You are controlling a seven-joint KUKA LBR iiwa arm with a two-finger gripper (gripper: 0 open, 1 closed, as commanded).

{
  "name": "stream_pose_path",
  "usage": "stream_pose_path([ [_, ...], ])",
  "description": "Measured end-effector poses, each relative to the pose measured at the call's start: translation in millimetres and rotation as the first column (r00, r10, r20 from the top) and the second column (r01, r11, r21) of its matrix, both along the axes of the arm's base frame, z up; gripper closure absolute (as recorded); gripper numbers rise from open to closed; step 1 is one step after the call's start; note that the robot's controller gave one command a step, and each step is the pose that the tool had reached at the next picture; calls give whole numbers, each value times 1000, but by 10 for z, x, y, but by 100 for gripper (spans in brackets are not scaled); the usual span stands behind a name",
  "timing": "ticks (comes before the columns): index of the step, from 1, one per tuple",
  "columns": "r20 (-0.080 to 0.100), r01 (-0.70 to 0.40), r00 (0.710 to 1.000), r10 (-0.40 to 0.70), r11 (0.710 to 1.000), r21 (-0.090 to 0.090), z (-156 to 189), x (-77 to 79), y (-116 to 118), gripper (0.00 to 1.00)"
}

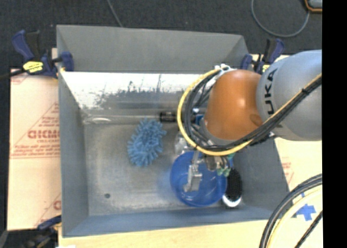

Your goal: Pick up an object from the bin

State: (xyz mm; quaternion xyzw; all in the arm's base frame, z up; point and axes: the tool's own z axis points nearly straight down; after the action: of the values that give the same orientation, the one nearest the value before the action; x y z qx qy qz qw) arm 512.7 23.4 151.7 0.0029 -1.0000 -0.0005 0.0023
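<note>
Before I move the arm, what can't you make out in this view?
In the camera view:
Blue round dish: its middle lies under the gripper; contact cannot be told.
Black brush-like thing: upper end hidden under the arm.
Small dark thing at the back wall: too small to identify.
Bin floor beneath the orange cover: hidden.

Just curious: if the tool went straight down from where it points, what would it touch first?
Probably the round blue dish directly beneath the tool; how far above it the tool hangs is unclear.
</note>
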Motion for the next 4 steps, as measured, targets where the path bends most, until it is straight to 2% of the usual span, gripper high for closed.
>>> stream_pose_path([
  [1,7,1,1000,-1,1000,1,32,19,2,0],
  [2,9,-241,970,241,970,1,-781,375,-358,0],
  [3,8,-184,983,184,983,3,-812,330,-406,0],
  [4,11,-240,971,240,971,2,-832,403,-380,0],
])
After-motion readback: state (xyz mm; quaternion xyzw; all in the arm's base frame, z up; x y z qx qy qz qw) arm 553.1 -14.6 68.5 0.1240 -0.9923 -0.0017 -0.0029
